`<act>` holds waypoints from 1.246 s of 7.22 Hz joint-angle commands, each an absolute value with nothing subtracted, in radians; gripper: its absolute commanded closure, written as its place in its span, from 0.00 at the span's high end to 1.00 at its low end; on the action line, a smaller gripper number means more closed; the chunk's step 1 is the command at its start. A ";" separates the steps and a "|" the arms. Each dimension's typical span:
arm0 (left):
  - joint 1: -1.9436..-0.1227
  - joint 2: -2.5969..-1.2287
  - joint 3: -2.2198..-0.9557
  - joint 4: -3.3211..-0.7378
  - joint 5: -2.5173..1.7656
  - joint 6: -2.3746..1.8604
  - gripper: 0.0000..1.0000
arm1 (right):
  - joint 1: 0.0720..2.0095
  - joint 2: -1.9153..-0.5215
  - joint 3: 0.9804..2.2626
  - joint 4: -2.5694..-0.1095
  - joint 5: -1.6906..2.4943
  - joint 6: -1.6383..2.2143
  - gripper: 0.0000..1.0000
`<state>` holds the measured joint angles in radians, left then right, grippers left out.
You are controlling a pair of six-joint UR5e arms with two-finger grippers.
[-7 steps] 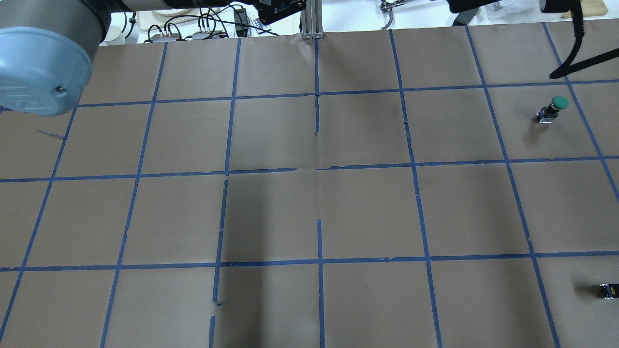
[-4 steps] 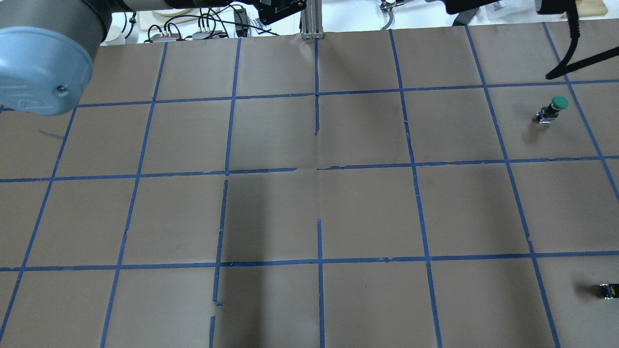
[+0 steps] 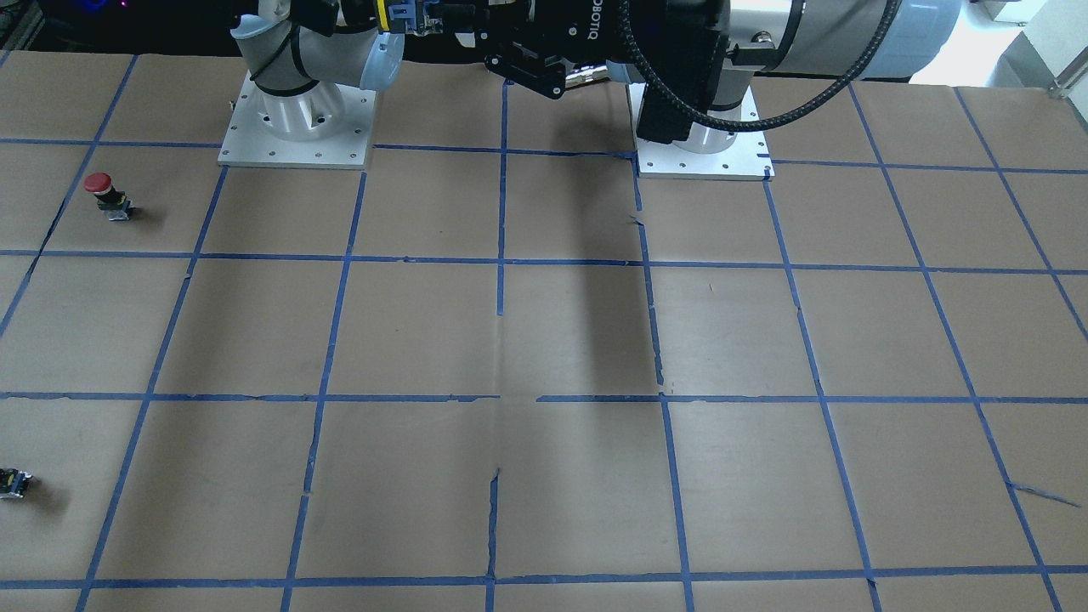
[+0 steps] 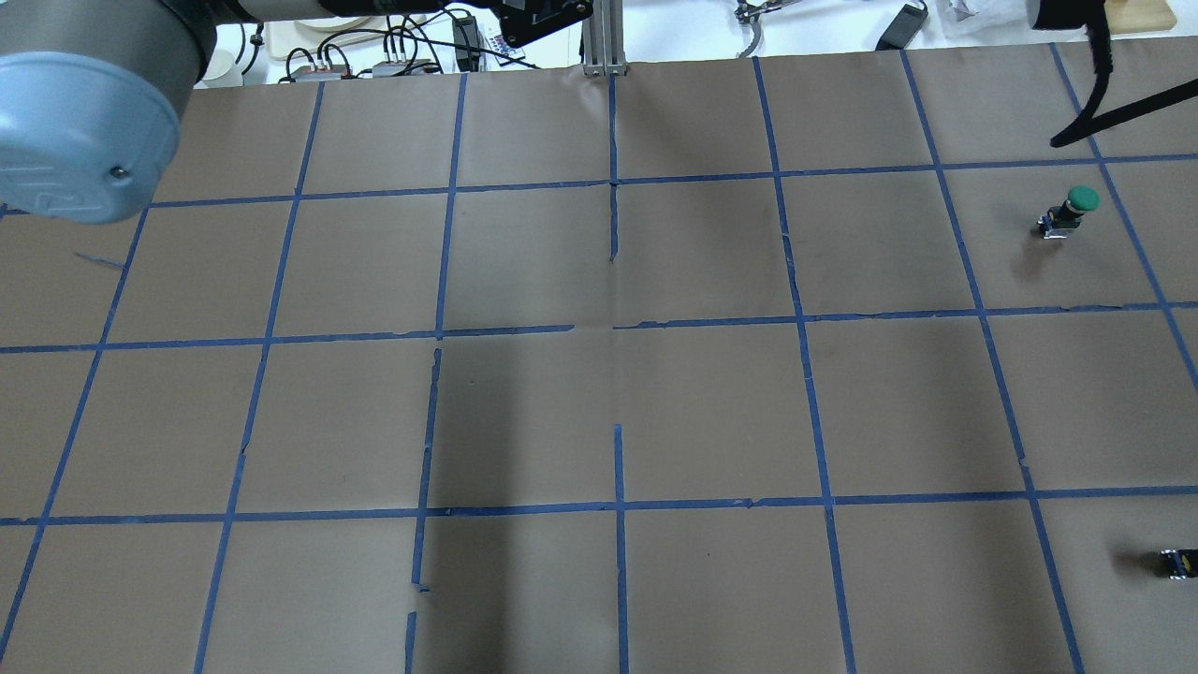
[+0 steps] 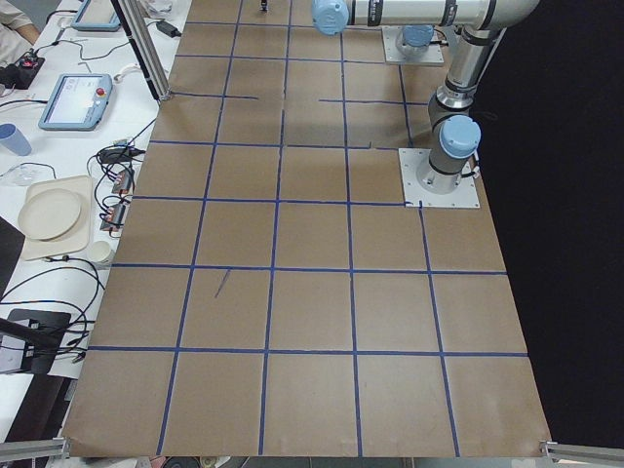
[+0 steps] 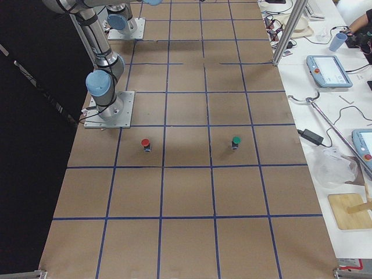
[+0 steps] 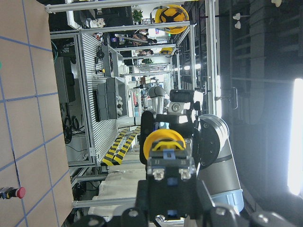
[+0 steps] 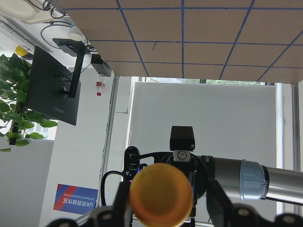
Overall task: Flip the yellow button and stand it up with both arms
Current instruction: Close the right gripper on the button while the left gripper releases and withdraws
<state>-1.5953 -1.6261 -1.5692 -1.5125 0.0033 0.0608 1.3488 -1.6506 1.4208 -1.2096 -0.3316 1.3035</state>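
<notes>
The yellow button is held in the air between my two grippers, which face each other high over the robot's side of the table. In the left wrist view its grey-black body (image 7: 169, 172) faces the camera, with the yellow cap behind it. My left gripper (image 7: 168, 191) is shut on that body. In the right wrist view the yellow cap (image 8: 161, 194) faces the camera. My right gripper (image 8: 168, 205) is open, one finger on each side of the cap. In the front-facing view the left gripper (image 3: 531, 72) shows at the top; the button is not clear there.
A red-capped button (image 3: 100, 183) and a green-capped button (image 4: 1076, 201) stand on the brown gridded table (image 4: 599, 412) on my right side. In the overhead view only the body of the red-capped button shows, at the right edge. Both arm bases (image 3: 701, 149) are bolted at the robot's side.
In the overhead view the black part of the right arm at the top right edge has moved out of the picture. Its cable has shifted slightly. Nothing on the table moved.
</notes>
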 commanded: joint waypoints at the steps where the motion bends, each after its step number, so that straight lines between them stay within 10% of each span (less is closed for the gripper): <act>1: -1.595 -1.626 -1.569 -1.513 0.003 0.060 0.13 | 1.344 -1.651 1.422 -1.209 -0.311 1.305 0.22; 2: -1.595 -1.625 -1.571 -1.514 0.008 0.058 0.19 | 1.342 -1.651 1.422 -1.207 -0.307 1.305 0.20; 3: -1.595 -1.623 -1.569 -1.513 0.009 0.034 0.49 | 1.341 -1.651 1.422 -1.207 -0.296 1.305 0.17; 6: -1.595 -1.620 -1.568 -1.513 0.009 0.023 0.53 | 1.341 -1.651 1.422 -1.207 -0.290 1.305 0.12; 8: -1.595 -1.615 -1.568 -1.513 0.009 -0.011 0.97 | 1.318 -1.648 1.419 -1.216 -0.311 1.304 0.11; 9: -1.586 -1.615 -1.566 -1.513 0.011 -0.035 0.99 | 1.272 -1.647 1.420 -1.268 -0.327 1.304 0.11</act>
<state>-1.5930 -1.6165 -1.5671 -1.5125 0.0096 -0.0111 1.3129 -1.6484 1.4202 -1.2266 -0.3090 1.3044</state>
